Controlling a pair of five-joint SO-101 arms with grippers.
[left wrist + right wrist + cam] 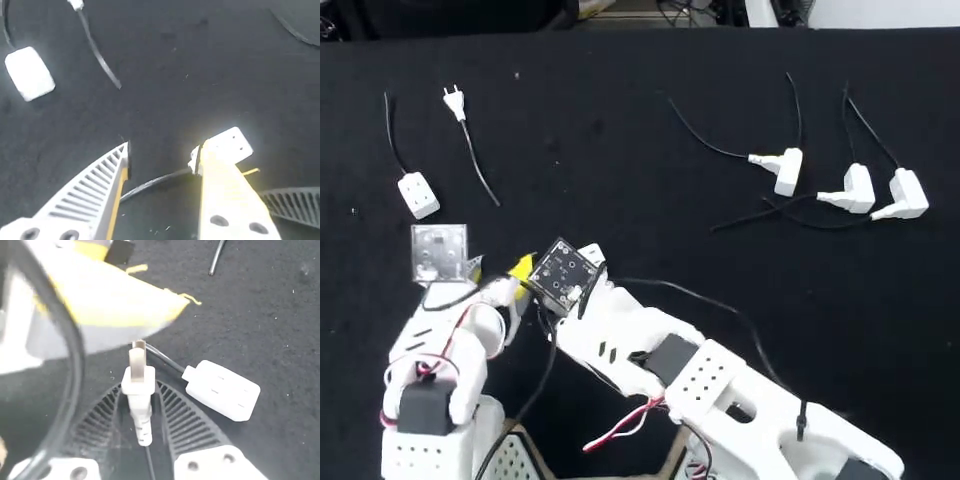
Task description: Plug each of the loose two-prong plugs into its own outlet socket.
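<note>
Nearest the lens, the left arm (440, 370) and the right arm (700, 375) stand at the near edge of the black surface (620, 150).

Far left: a white outlet socket (418, 194) lies flat with a short black cord. Just right of it and farther back lies a loose two-prong plug (454, 100), unplugged, its cord trailing toward the arms.

Left end effector (161, 152): fingers apart, gripping nothing. A black cord crosses the gap on the surface below.

Right end effector (137, 396): clamped on a white held plug (136, 377), prongs pointing outward, close to the left arm's yellow finger (115, 305). A second socket (222, 390) lies just beside the held plug, not joined to it.

Far right: three white angled connectors (854, 190) lie near one another, black cords crossing. Each is a plug mated with a socket.
</note>
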